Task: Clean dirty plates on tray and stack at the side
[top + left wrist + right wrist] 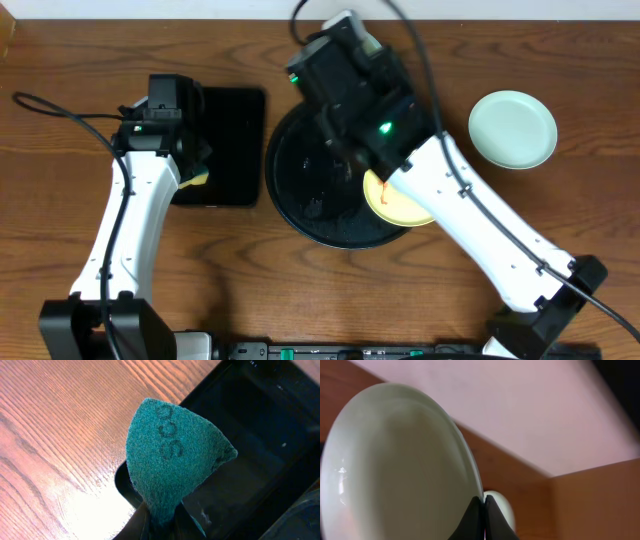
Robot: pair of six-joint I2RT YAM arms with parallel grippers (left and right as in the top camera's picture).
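My right gripper (483,510) is shut on the rim of a pale plate (395,465), which it holds tilted up on edge. From overhead that gripper (383,60) hangs over the round black tray (300,200), and the arm hides the held plate. A yellow plate (398,203) with a red-orange smear lies at the tray's right rim, half under the arm. A mint plate (513,129) (501,506) rests on the table to the right. My left gripper (162,522) (197,170) is shut on a green scouring sponge (172,460) (198,180).
A smaller rectangular black tray (230,130) (250,435) sits left of the round tray, with the left gripper over its near left corner. Cables trail over the table at the far left and top. Wood tabletop surrounds both trays.
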